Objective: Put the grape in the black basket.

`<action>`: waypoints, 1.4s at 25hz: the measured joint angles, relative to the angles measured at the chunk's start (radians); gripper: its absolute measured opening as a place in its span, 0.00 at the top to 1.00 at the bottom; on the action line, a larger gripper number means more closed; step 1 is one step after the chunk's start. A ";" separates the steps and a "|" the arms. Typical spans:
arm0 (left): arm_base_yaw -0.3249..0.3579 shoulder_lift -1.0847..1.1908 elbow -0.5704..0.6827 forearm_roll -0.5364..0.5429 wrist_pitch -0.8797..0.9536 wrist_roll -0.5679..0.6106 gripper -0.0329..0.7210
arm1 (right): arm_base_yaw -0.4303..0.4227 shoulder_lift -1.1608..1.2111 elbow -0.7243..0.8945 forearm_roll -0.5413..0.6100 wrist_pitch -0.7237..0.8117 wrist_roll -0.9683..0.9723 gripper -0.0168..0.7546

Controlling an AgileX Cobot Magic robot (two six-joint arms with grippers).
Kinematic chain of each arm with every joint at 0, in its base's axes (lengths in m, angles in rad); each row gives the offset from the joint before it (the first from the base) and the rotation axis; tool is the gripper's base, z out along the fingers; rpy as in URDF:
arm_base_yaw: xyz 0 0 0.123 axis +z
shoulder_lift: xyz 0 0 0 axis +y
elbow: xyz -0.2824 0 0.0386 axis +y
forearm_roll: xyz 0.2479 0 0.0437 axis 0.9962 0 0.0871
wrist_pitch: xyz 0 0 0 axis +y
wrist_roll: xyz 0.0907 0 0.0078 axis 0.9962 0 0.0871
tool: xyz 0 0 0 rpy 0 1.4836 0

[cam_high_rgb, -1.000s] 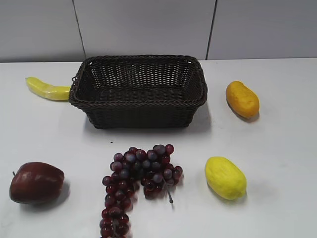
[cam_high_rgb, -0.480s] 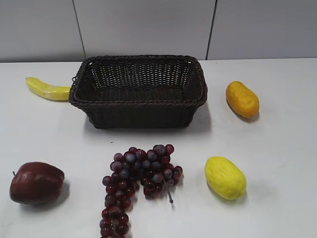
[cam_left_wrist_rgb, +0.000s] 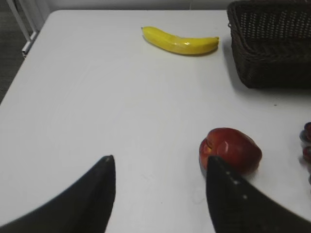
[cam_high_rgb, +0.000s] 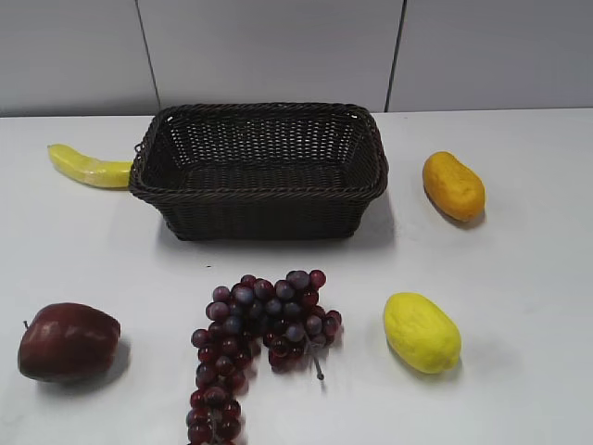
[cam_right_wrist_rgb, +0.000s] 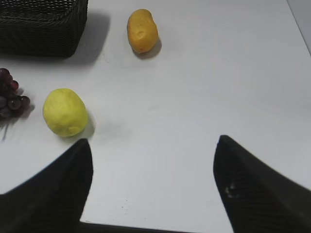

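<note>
White tabletop (cam_high_rgb: pixel 519 278) under a grey panelled wall (cam_high_rgb: pixel 278 46) that fills the top of the exterior frame. In the left wrist view the tabletop's left edge runs down the upper left, with dark floor beyond it.

The black basket (cam_high_rgb: pixel 259 171) sits upper centre, open side up, nothing visible inside. A yellow banana (cam_high_rgb: pixel 88 167) lies at its left, its near end just beside the basket's left rim. An orange fruit (cam_high_rgb: pixel 453 185) lies right of the basket, apart from it.

The grape (cam_high_rgb: pixel 255 338) lies lower centre on the tabletop, in front of the basket with a bare strip between them; its tail of berries runs down to the bottom edge of the frame, and a thin stem pokes out on its right. A dark red apple (cam_high_rgb: pixel 67 341) sits lower left, a yellow fruit (cam_high_rgb: pixel 422 331) lower right, both clear of the bunch. Wide bare surface at far right and along the left middle.

No arm shows in the exterior view.

Left gripper (cam_left_wrist_rgb: pixel 160 170): fingers spread wide, nothing between them, low in the frame over bare tabletop; the apple lies just beside the right finger's tip.

Right gripper (cam_right_wrist_rgb: pixel 153 150): fingers spread wide, holding nothing, above bare tabletop; the yellow fruit lies up-left of it, grapes at the frame's left edge.
</note>
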 joint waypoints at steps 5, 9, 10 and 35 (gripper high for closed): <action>-0.002 0.128 -0.026 -0.072 -0.058 0.039 0.22 | 0.000 0.000 0.000 0.000 0.000 0.000 0.22; -0.018 0.211 -0.030 -0.135 -0.080 0.078 0.22 | 0.000 0.000 0.000 0.000 0.000 0.000 0.22; -0.026 0.231 -0.035 -0.141 -0.081 0.084 0.22 | 0.000 0.000 0.000 0.000 0.000 0.000 0.22; -0.097 0.781 -0.424 -0.271 -0.053 0.290 0.22 | 0.000 0.000 0.000 0.000 0.000 0.000 0.22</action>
